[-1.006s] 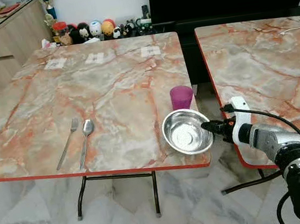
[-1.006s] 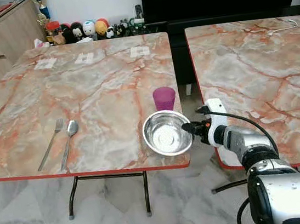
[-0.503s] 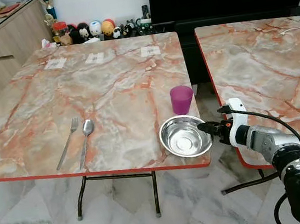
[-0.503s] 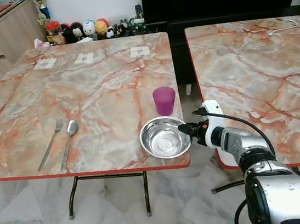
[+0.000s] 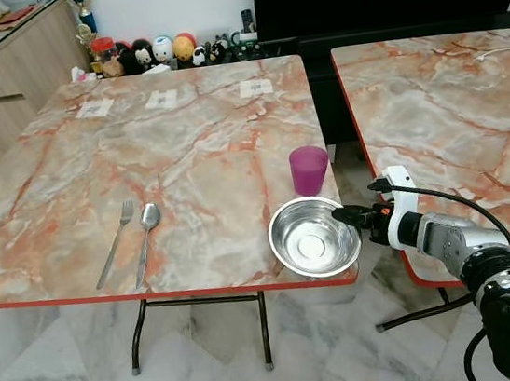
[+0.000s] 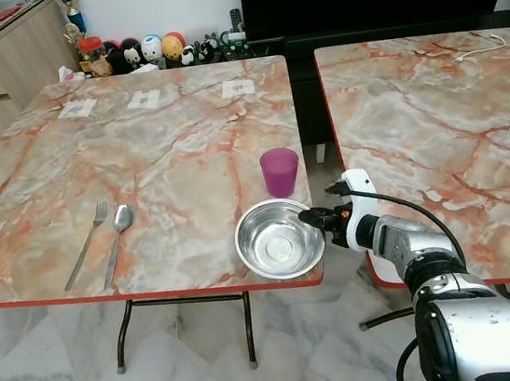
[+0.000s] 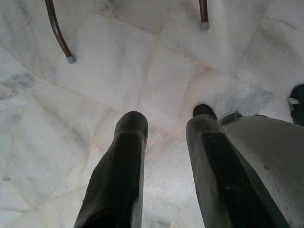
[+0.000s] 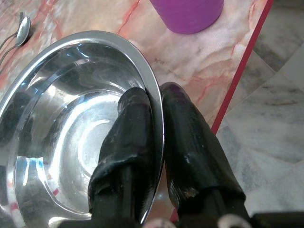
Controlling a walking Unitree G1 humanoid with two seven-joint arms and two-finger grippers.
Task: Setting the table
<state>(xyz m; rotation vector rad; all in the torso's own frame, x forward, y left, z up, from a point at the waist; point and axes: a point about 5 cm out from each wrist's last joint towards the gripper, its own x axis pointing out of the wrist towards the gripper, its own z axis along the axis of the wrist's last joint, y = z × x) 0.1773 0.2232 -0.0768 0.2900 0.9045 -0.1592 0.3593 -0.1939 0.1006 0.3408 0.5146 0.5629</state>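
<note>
Right gripper: clamped on the bowl rim, one finger inside the bowl, one outside, seen in the right wrist view.
Right arm: stretched forward and to the robot's left from the lower right, silver forearm roughly level, reaching across the gap between the two tables.
Bowl: steel, held at its right rim, at the near right corner of the left table; its near edge is at the table's red front edge. Whether it rests on the tabletop or is just lifted cannot be told.
Cup: purple, upright, just beyond the bowl, near the table's right edge, apart from the gripper.
Fork: flat on the left table, well to the left of the bowl.
Spoon: flat, just to the right of the fork, roughly parallel with it.
Left gripper: hung idle over the marble floor, fingers parted, nothing between them.
Left table: marbled top, red edge.
Right table: same top, beyond the arm, white cable at its far side.
Toys: row of small figures behind the left table.
</note>
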